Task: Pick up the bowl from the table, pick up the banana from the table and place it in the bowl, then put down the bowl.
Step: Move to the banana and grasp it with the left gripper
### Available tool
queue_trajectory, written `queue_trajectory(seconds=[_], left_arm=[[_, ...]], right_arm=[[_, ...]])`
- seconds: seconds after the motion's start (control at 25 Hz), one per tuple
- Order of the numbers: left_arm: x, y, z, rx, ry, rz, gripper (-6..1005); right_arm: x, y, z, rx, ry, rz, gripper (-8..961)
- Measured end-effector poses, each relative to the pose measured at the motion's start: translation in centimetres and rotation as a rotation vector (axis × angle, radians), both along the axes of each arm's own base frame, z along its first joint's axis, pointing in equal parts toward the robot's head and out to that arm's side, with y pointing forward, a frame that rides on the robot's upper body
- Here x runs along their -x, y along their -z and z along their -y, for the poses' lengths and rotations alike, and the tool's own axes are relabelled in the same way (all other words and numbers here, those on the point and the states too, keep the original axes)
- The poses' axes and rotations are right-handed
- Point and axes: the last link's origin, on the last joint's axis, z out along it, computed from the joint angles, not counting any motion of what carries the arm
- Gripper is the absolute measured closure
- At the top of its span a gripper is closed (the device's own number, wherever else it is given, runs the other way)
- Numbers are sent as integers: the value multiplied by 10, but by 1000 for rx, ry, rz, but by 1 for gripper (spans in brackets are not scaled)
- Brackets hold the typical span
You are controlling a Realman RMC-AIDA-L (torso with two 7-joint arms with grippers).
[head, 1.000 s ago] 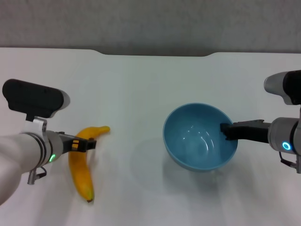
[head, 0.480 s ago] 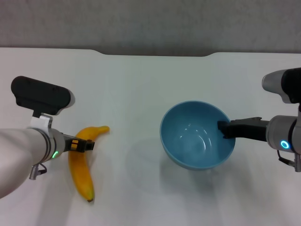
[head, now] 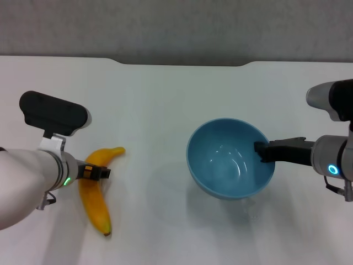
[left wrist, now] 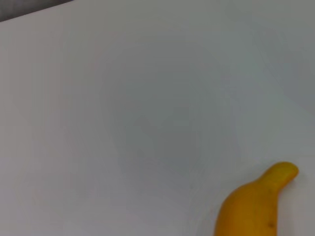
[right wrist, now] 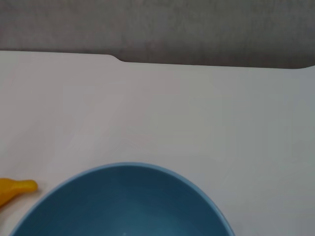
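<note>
Head view, one blue bowl [head: 226,160] pinched at its rim by right gripper [head: 259,150], one banana [head: 95,190] at left gripper [head: 102,173], white table [head: 165,99].

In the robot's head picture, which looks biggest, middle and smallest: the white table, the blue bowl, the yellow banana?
1. The large plain white table, filling most of the view.
2. The round glossy light-blue bowl.
3. The curved yellow banana, nearly as long as the bowl is wide but much thinner.

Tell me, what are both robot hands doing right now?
Right gripper shut on bowl rim, bowl raised. Left gripper at banana, grip unclear. Table between them bare.
</note>
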Motion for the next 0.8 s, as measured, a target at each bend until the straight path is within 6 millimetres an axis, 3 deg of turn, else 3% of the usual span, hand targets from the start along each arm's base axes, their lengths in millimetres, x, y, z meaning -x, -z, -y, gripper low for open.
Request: queue_trajectory(seconds=[0.4, 0.52, 0.72, 0.8], left_arm=[[3, 1, -1, -2, -7, 2, 105], [4, 1, 0, -1, -11, 1, 164], [4, 2, 0, 0, -8, -2, 399], [5, 2, 1, 1, -5, -2, 425]], right_arm=[[0, 0, 0, 1, -1, 1, 919], [0, 0, 0, 2, -2, 2, 919], [0, 1, 1, 3, -2, 3, 919], [0, 1, 1, 4, -3, 3, 919]])
